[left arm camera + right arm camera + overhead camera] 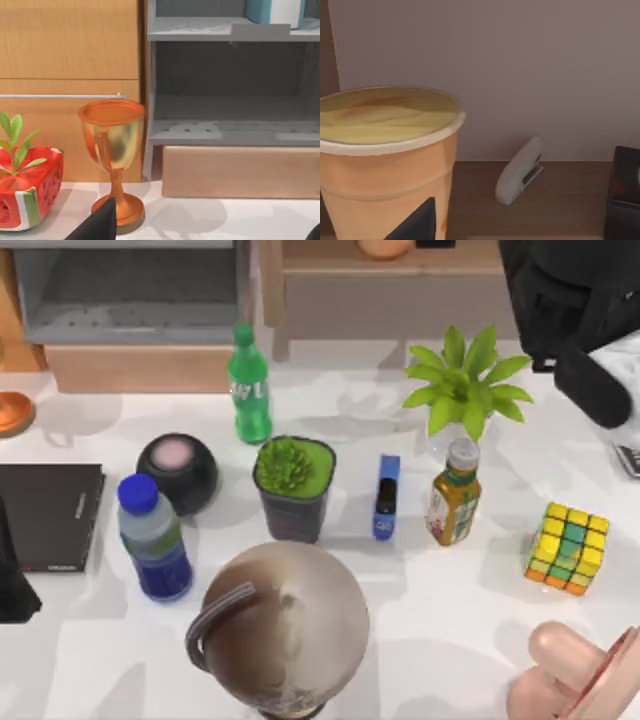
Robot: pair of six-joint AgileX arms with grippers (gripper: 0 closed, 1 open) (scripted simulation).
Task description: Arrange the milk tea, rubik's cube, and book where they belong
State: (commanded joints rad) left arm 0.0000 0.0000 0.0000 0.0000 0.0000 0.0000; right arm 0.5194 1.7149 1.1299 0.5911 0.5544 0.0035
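At the table's left edge the left arm [14,585] is parked beside a thin black book [50,515]. From its wrist view one dark fingertip [98,224] of the left gripper is seen near an orange goblet [114,150], and whether its fingers are spread or closed cannot be told. In the same view the book [275,10] is found standing on the upper level of the grey shelf unit [200,30], so that item is judged already placed. Further right, the milk tea [385,160] is seen up close from the right wrist, set on a wooden shelf [485,200] near a white stapler [520,170]. A dark fingertip [415,220] of the right gripper lies before the cup, but a grip or a release cannot be told apart. The step in hand is judged to be the placing of the milk tea. The rubik's cube [568,547] is left on the table's right side, well apart from the right arm [570,300]. For the next move the cup must be let go cleanly, and the right arm brought back and down over the cube.
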